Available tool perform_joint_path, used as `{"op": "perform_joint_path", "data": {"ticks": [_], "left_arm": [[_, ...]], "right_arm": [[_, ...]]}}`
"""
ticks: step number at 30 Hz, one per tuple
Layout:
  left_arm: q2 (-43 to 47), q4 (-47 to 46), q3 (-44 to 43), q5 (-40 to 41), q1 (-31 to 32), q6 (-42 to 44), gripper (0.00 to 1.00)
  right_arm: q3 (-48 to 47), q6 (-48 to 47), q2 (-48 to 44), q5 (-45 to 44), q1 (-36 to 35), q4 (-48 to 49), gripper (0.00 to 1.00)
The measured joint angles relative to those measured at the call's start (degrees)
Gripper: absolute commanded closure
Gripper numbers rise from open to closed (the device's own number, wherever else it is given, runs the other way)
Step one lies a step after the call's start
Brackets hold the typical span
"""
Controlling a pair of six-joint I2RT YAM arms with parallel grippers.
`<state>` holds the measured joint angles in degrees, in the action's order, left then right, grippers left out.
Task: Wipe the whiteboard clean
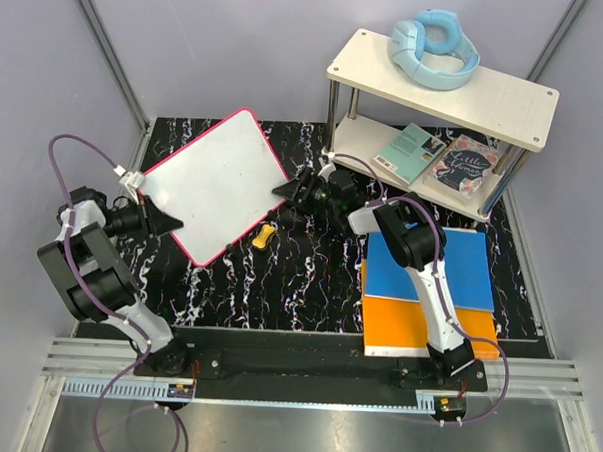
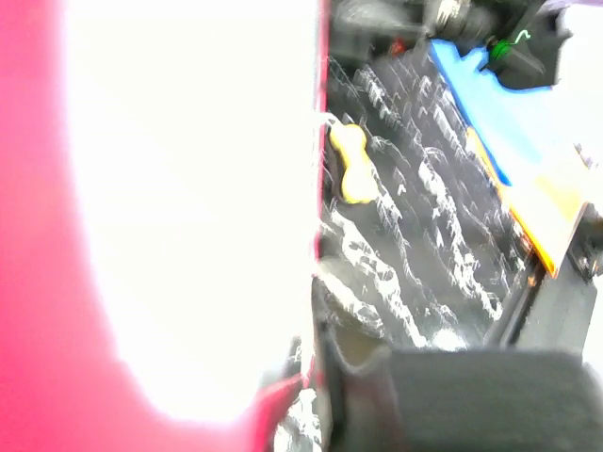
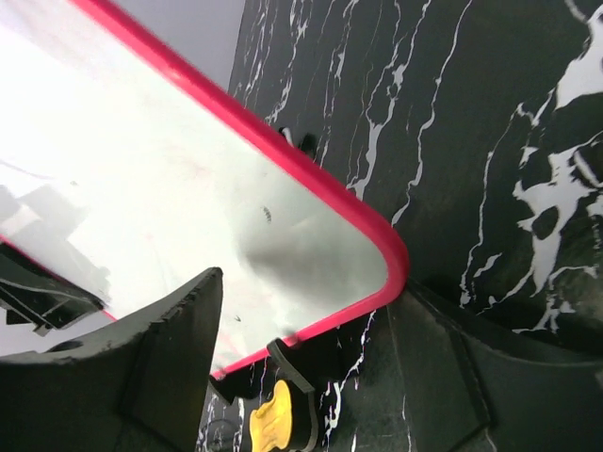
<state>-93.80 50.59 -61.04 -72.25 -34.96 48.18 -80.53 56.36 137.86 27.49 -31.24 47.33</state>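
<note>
The whiteboard [image 1: 218, 182], white with a pink-red rim, is held turned at an angle with its left side raised above the black marbled table, left of centre. Its face looks almost blank, with only faint specks. My left gripper [image 1: 170, 222] is shut on its left edge; the left wrist view is blurred and shows the board [image 2: 179, 188] filling the left side, with its rim at my gripper [image 2: 311, 377]. My right gripper [image 1: 283, 190] is open at the board's right corner. In the right wrist view that corner [image 3: 391, 259] sits between my spread jaws [image 3: 306, 282]. A yellow eraser [image 1: 264, 236] lies on the table by the board's lower right edge and also shows in the wrist views [image 3: 276, 422] [image 2: 350, 169].
A two-tier shelf [image 1: 507, 105] stands at the back right, with blue headphones [image 1: 434, 50] on top and two books [image 1: 439, 160] below. A blue flat rectangle [image 1: 470, 268] and an orange one [image 1: 397, 325] lie at the right front. Grey walls close in the sides.
</note>
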Motion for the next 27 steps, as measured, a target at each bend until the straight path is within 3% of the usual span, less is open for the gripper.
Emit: {"op": "perform_joint_path", "data": {"ticks": [6, 14, 27], "left_arm": [[-2.1, -0.8, -1.6, 7.1, 0.2, -4.7, 0.57], [-2.1, -3.5, -0.7, 16.1, 1.5, -9.9, 0.3], [5.7, -11.0, 2.9, 25.1, 2.2, -14.7, 0.15]], "right_arm": [[1.6, -1.5, -2.0, -1.4, 0.3, -0.4, 0.09], [4.9, -3.3, -5.6, -2.2, 0.3, -0.9, 0.07], [6.2, -3.5, -6.6, -2.0, 0.2, -1.2, 0.05]]}}
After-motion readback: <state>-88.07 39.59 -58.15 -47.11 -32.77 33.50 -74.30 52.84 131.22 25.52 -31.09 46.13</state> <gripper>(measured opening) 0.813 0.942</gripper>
